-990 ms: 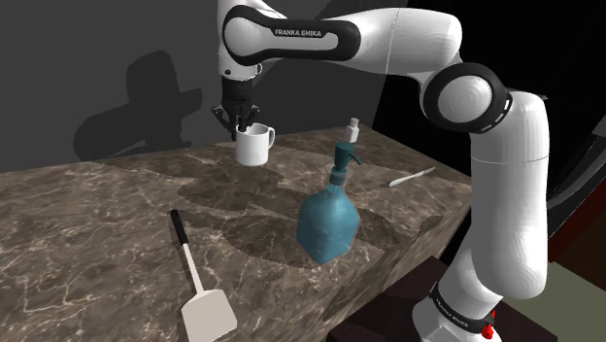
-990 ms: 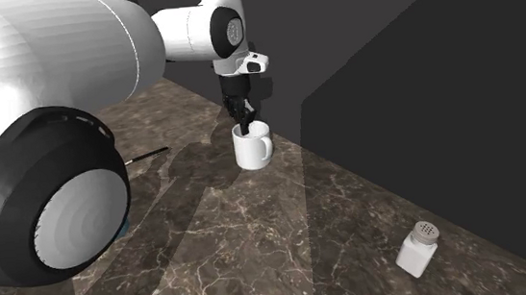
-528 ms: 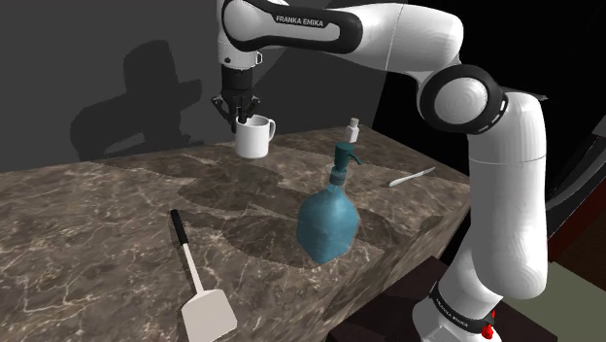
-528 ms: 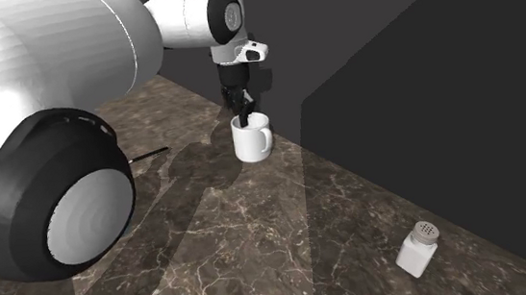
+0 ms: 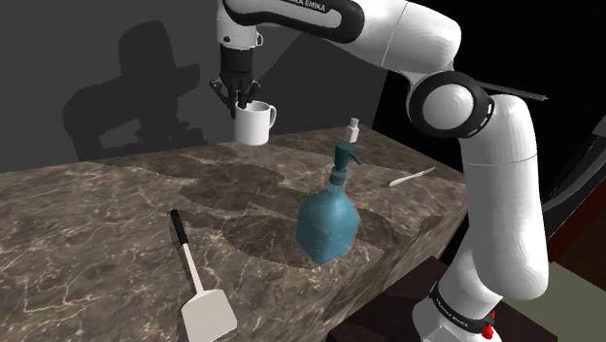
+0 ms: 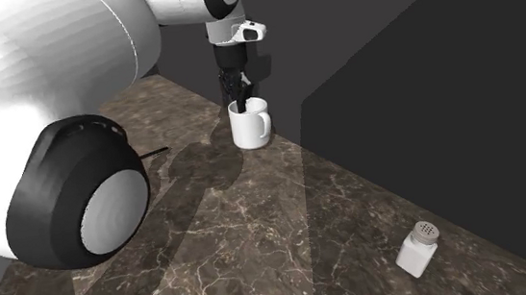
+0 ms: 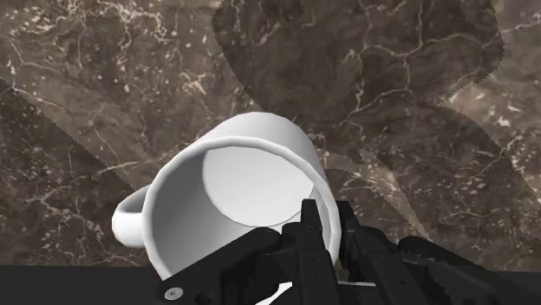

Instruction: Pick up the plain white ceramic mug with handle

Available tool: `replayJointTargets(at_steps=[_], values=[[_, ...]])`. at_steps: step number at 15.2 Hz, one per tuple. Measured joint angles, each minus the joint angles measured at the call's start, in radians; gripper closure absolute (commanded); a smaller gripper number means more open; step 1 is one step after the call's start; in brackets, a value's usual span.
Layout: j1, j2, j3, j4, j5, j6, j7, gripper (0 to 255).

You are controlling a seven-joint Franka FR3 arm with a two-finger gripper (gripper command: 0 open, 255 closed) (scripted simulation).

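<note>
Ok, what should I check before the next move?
1. Fingers clasp the mug by its rim, one inside, one outside: ok.
2. Mug off the counter: ok, it seems to hang above it.
3. Handle away from the gripper: ok.
4. Blue pump bottle and shaker well apart from the mug: ok.
5. Gap to the dark wall behind: cannot tell.
</note>
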Motion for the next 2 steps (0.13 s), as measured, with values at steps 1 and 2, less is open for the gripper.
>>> replayJointTargets(at_steps=[1,2], values=[[0.002,0.008,-0.001,0.025,-0.002,-0.017,-0.002,255],[0.005,0.017,-0.001,0.048,-0.003,-0.031,-0.003,255]])
